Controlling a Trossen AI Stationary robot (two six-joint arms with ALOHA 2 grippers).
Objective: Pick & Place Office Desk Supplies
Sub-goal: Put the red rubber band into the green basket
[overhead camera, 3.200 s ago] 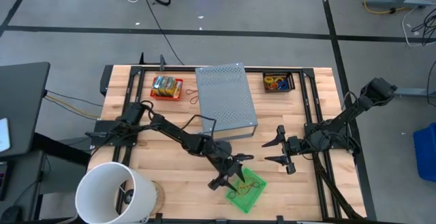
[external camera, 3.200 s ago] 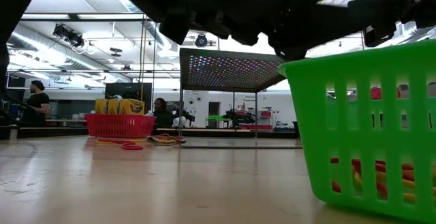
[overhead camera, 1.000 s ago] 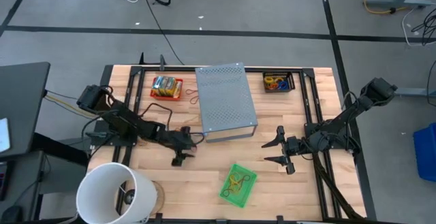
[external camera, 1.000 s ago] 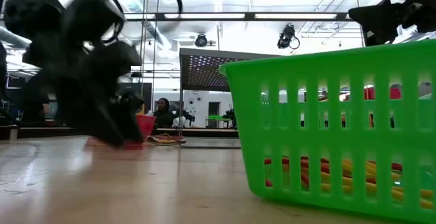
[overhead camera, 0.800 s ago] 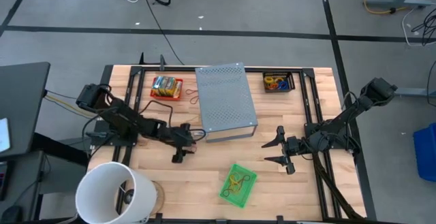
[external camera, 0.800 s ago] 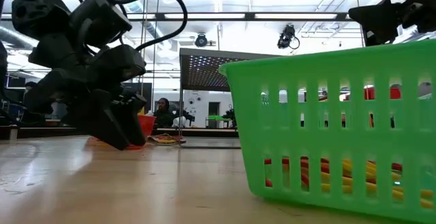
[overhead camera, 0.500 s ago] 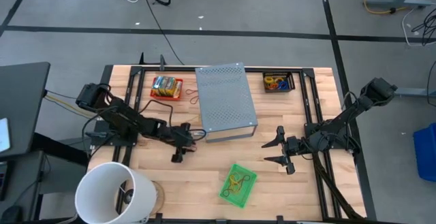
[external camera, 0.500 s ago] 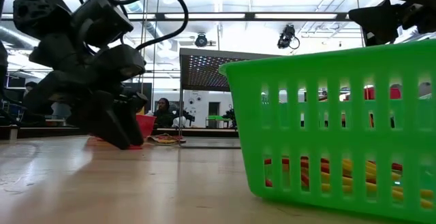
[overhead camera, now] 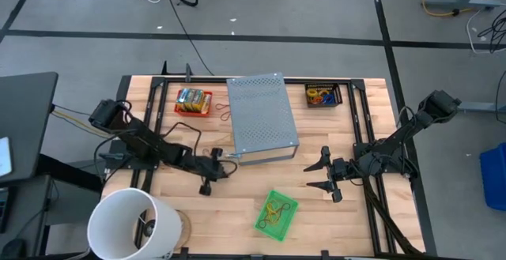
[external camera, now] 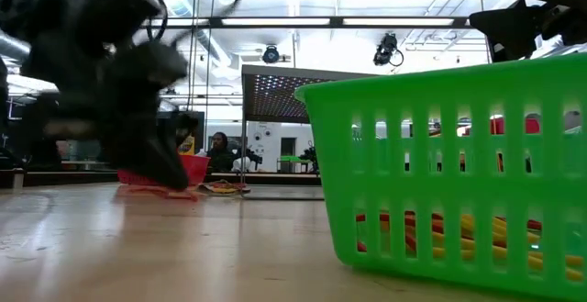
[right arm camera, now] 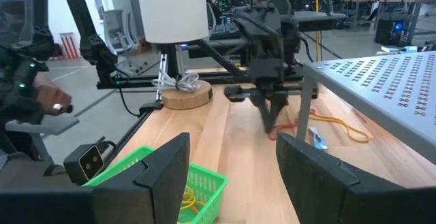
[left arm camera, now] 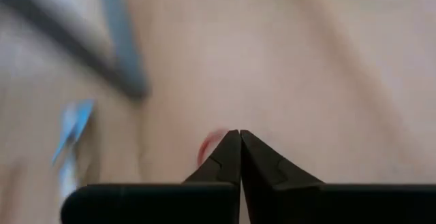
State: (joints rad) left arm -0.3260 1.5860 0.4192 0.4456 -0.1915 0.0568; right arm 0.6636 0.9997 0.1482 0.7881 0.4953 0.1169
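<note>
Rubber bands (overhead camera: pixel 277 211) in orange and yellow are already piled in the green basket (overhead camera: pixel 262 222) near the front edge of the table (overhead camera: pixel 332 220), so part of the sorting can be judged done. At the far left, the white bucket (overhead camera: pixel 130 227) is seen standing at the front left corner, smooth and round, well apart from the action. Next, the left gripper (overhead camera: pixel 207 176) is lowered to the bare wood just in front of the grey box (overhead camera: pixel 261 118), its fingers (left arm camera: pixel 240 157) pinched fully together; a thin red loop (left arm camera: pixel 206 148) is glimpsed right at their tips in the left wrist view, but whether it is actually caught cannot be told through the blur. A grab at a loose band on the planks looks to be the step in hand. Behind it, the red tray (overhead camera: pixel 194 101) holds yellow and green printed packets, kept at the back left. An orange band (right arm camera: pixel 344 129) and a small blue-and-white scrap (right arm camera: pixel 317 137) lie flat on the wood under the overhang of the perforated metal box, as seen from the right wrist. Moving on, the slotted plastic walls of the basket are shown close up in the low view, with red and yellow loops resting at the bottom. A small black tray (overhead camera: pixel 322 96) of coloured bits is set at the back right. Finally, the right gripper (overhead camera: pixel 326 174) is held waiting, spread wide and empty, above the table to the right of the basket.
</note>
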